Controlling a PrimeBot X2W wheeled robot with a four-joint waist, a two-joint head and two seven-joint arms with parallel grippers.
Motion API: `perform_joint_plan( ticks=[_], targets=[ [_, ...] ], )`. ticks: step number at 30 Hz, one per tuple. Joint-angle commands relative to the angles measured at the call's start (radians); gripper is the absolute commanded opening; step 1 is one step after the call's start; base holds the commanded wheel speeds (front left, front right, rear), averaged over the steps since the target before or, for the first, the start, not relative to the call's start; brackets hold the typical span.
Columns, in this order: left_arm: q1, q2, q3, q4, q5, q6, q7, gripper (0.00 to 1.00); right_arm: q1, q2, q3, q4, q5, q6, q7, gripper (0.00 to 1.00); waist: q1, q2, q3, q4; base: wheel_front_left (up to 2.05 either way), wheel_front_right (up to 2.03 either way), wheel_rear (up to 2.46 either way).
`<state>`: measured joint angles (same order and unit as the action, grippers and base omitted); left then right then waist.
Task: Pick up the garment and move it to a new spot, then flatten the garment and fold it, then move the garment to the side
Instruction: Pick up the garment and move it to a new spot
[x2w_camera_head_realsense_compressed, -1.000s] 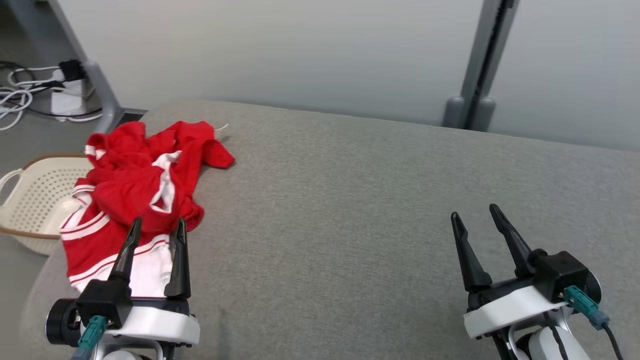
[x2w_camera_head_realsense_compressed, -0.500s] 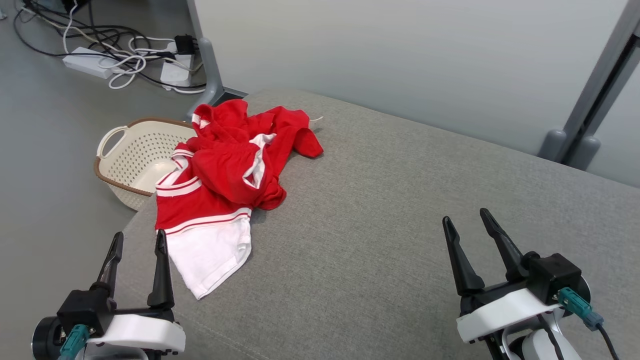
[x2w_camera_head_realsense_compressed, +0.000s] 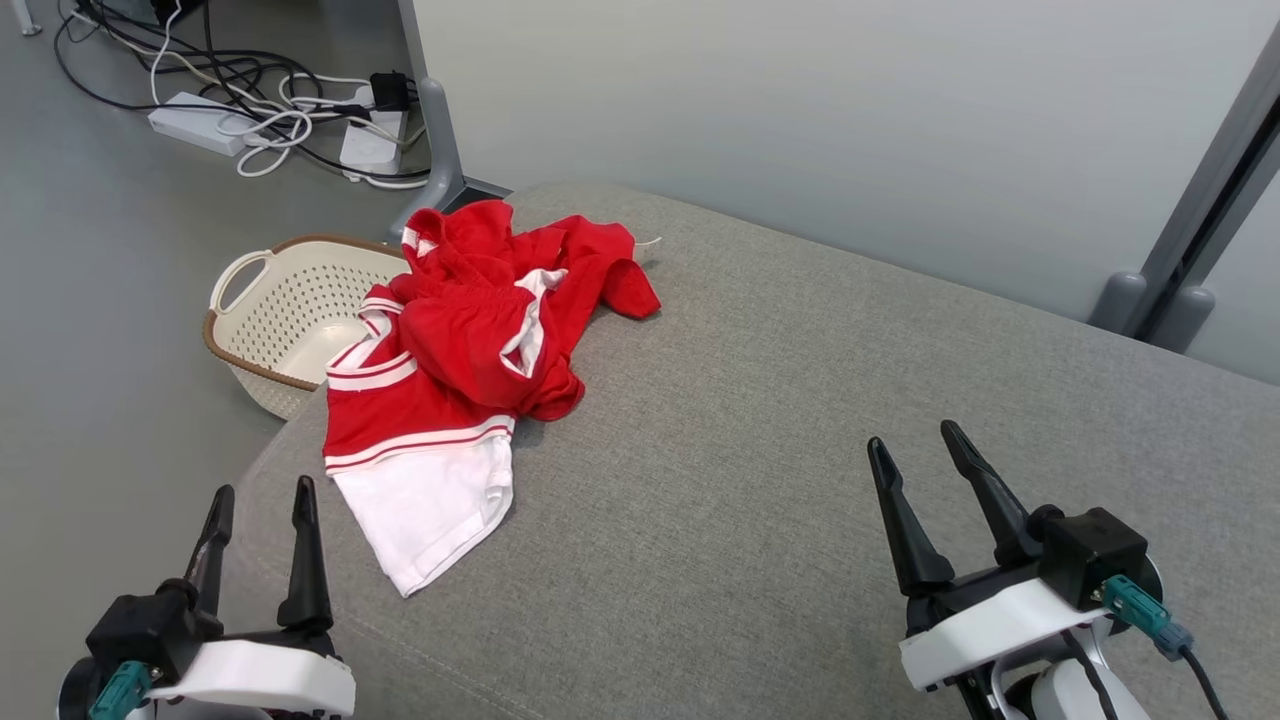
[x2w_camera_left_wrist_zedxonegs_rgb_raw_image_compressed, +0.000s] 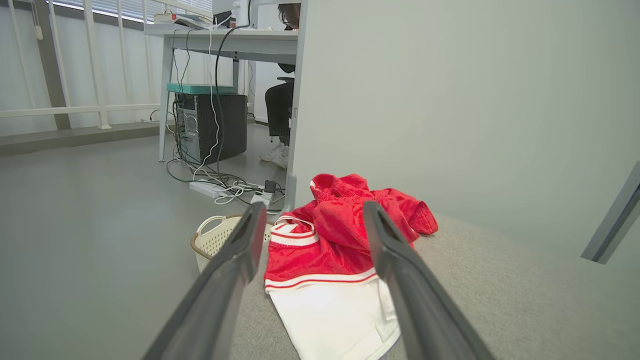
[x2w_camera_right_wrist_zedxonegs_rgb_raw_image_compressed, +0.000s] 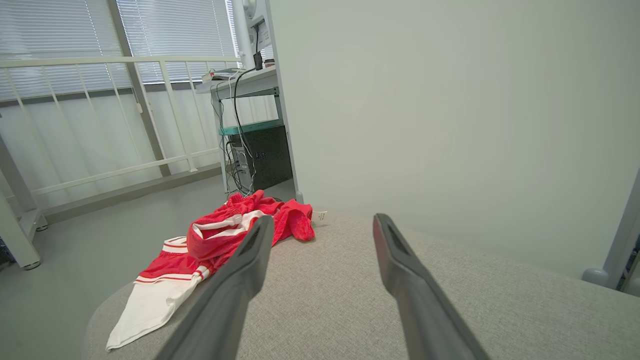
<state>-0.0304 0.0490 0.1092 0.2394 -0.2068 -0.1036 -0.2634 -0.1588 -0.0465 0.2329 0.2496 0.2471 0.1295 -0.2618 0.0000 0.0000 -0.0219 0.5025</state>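
I am holding the fingers of my left gripper (x2w_camera_head_realsense_compressed: 262, 487) and right gripper (x2w_camera_head_realsense_compressed: 912, 434) apart, gripping nothing, over the grey cushion (x2w_camera_head_realsense_compressed: 780, 400). The red-and-white shorts (x2w_camera_head_realsense_compressed: 470, 350) are lying crumpled at its far-left corner, beside a cream basket (x2w_camera_head_realsense_compressed: 290, 310).

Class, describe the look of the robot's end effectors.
The left end effector and right end effector each have two long, tapered black fingers, a black block and a white base. Each has a teal connector; the right trails a dark cable.
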Motion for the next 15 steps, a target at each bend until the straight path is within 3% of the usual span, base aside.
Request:
perform_joint_plan(
  ticks=[1, 6, 15],
  targets=[
    [-0.022, 0.011, -0.003, 0.003, -0.006, -0.005, -0.002, 1.0, 0.0, -0.007, -0.002, 0.0, 0.003, 0.002, -0.005, 1.0, 0.0, 0.0, 0.005, -0.009, 0.0, 0.0, 0.0],
    [-0.089, 0.057, -0.022, 0.035, -0.035, -0.017, 0.041, 1.0, -0.013, -0.007, -0.001, -0.009, 0.001, 0.002, -0.005, 1.0, 0.0, 0.0, 0.033, -0.051, 0.0, 0.0, 0.0],
    [-0.283, 0.18, 0.006, 0.103, -0.162, -0.027, 0.295, 1.0, -0.072, -0.008, 0.044, -0.062, -0.011, 0.002, -0.005, 1.0, 0.0, 0.0, 0.117, -0.177, 0.0, 0.0, 0.0]
  ],
)
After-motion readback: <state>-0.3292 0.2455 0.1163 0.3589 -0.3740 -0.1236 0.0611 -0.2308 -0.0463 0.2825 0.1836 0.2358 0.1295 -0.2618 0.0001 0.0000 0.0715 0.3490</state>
